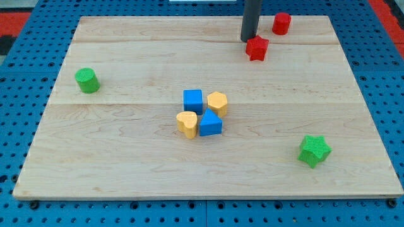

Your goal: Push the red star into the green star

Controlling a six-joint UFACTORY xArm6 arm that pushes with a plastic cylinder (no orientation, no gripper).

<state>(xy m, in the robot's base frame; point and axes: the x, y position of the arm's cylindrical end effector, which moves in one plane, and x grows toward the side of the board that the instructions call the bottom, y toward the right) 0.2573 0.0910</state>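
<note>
Here, my tip (pixel 247 40) just beside red star (pixel 257 48), orientation unclear.

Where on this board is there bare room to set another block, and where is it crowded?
Free: between green cylinder and the middle cluster, and between the cluster and green star. Crowded: cluster around blue cube; top, where my tip meets red star near red cylinder.

My tip (pixel 247 40) just left of red star (pixel 257 48); green star (pixel 314 151) far bottom-right.

The rod (pixel 251 20) is cut off by the view's top edge, its upper length unseen.
</note>
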